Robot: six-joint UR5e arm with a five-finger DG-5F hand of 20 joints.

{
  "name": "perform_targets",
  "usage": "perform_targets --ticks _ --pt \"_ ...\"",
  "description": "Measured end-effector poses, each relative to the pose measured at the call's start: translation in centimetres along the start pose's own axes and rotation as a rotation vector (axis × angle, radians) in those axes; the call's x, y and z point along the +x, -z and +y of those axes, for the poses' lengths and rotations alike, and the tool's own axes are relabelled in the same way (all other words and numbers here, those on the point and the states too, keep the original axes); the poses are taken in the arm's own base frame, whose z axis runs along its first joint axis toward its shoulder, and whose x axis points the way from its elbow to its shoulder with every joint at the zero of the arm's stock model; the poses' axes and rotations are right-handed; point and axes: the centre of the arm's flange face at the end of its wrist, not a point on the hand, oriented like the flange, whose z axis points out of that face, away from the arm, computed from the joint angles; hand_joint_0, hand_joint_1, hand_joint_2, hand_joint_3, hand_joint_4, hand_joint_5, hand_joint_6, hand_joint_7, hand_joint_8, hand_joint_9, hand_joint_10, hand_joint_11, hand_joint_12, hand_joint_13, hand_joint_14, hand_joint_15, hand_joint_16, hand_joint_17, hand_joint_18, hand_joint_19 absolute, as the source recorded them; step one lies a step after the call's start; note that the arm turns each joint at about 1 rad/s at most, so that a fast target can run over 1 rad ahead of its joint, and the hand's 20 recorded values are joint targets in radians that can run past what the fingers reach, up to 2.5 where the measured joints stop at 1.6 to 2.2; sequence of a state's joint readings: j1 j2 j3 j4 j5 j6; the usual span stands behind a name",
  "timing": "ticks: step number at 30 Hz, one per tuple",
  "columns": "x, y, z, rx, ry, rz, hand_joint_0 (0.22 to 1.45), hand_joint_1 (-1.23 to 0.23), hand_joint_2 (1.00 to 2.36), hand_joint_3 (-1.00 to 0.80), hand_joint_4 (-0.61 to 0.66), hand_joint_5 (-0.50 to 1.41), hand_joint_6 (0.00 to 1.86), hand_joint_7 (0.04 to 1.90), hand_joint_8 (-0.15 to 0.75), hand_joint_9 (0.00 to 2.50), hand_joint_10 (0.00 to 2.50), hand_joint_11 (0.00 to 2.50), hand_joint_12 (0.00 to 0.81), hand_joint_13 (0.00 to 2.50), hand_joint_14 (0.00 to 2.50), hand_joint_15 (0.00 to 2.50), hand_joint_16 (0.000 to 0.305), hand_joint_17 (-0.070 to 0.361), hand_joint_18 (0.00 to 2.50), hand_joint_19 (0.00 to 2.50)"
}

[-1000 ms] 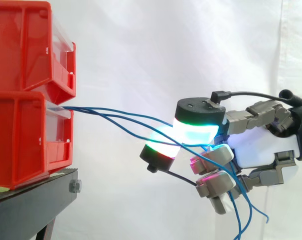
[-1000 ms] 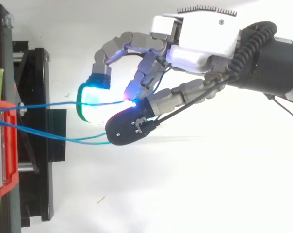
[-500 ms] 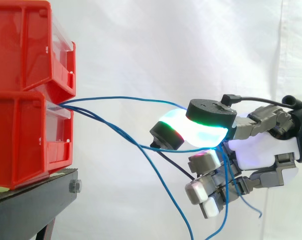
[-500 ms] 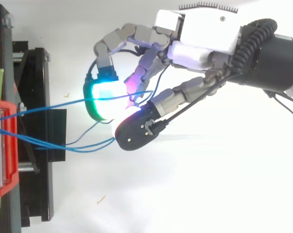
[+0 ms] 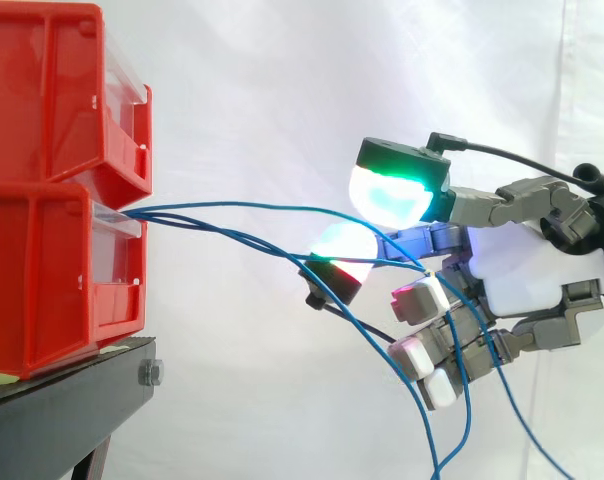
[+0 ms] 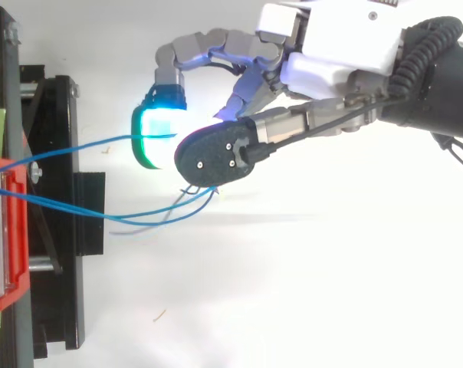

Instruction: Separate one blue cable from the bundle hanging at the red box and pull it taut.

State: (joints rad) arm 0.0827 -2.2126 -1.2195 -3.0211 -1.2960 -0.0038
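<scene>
1. Blue cables [image 5: 172, 218] leave the front of the lower red bin [image 5: 42, 280] at the left edge of the side view. That bin sits beneath an upper red bin [image 5: 52, 90], and both are stacked on a black stand [image 5: 62, 400]. From above, the bins and stand line the left edge, with the cables leaving toward the right.
2. Moving right, the cables fan apart in open air. None is stretched straight. One arcs high and almost level, while the rest dip and bend downward. Seen from above, one cable bows away from the others, which run close together in a shallow curve.
3. Further right, the cables meet the hand [image 5: 532, 275]. The highest one runs into it, and another crosses nearly level just below. The sagging ones pass across its lower part and hang on to the bottom edge of the side view. In the top view, loose ends poke out from under the hand on the side facing the bins.
4. Entering from the right, the hand [image 6: 339, 57] is well apart from the bins, roughly level with the top of the lower red bin. Whether it is actually grasping any cable cannot be told, because the cables cross it without a visible point of grip.
5. Behind everything hangs a white curtain [image 5: 282, 80].
</scene>
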Motion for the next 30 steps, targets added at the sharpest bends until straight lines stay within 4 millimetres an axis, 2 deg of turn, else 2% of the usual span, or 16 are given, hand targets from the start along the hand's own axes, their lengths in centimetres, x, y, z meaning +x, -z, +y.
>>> perform_targets --ticks 2,8,9,11,13,18,20,24,27,30 --pt "0.00 0.02 0.00 0.001 0.000 -0.002 0.56 -0.54 1.00 -0.50 -0.06 -0.02 0.50 1.44 0.167 1.21 0.02 0.88 0.277 0.97 0.03 0.85 0.040 0.091 0.79 0.73" --pt "-0.06 0.06 -0.01 0.003 0.000 -0.010 0.59 -0.64 1.00 -0.40 -0.03 -0.02 0.52 1.44 0.207 1.28 0.02 0.99 0.328 1.05 0.02 0.91 0.049 0.110 0.91 0.71" --pt "-0.07 0.06 -0.01 0.003 0.000 -0.011 0.59 -0.64 1.00 -0.37 0.00 -0.04 0.59 1.25 0.221 1.28 0.01 1.00 0.337 1.06 0.03 0.91 0.050 0.114 0.93 0.70" --pt "-0.07 0.06 -0.01 0.003 0.001 -0.012 0.59 -0.64 1.00 -0.34 0.00 -0.04 0.60 1.23 0.244 1.28 0.01 1.03 0.350 1.07 0.02 0.91 0.052 0.118 0.95 0.70" --pt "-0.07 0.06 -0.02 0.004 0.001 -0.012 0.59 -0.66 1.00 -0.32 0.01 -0.06 0.64 1.11 0.260 1.27 0.01 1.03 0.369 1.08 0.02 0.91 0.054 0.123 0.96 0.69" --pt "0.01 0.06 -0.01 0.003 0.002 -0.014 0.58 -0.76 1.00 -0.38 0.03 -0.11 0.72 0.98 0.266 1.22 0.01 1.11 0.366 1.06 0.02 0.93 0.054 0.122 0.94 0.70" --pt "0.04 0.06 0.00 0.002 0.002 -0.016 0.56 -0.73 1.00 -0.42 0.04 -0.11 0.74 0.95 0.265 1.22 0.01 1.12 0.366 1.06 0.02 0.94 0.054 0.121 0.94 0.71" --pt "0.21 0.07 -0.03 0.003 0.003 -0.015 0.58 -0.57 1.00 -0.43 0.02 -0.11 0.76 0.99 0.259 1.23 0.01 1.15 0.340 1.05 0.03 0.95 0.049 0.110 0.89 0.75" --pt "0.45 0.09 -0.01 0.002 0.003 -0.015 0.59 -0.57 1.01 -0.39 0.02 -0.11 0.78 1.00 0.261 1.24 0.01 1.16 0.348 1.06 0.02 0.95 0.051 0.114 0.91 0.75" --pt "0.72 0.12 -0.03 0.003 0.006 -0.023 0.59 -0.65 1.00 -0.27 0.03 -0.12 0.82 0.96 0.299 1.27 0.01 1.18 0.383 1.10 0.02 0.93 0.057 0.128 0.98 0.70"
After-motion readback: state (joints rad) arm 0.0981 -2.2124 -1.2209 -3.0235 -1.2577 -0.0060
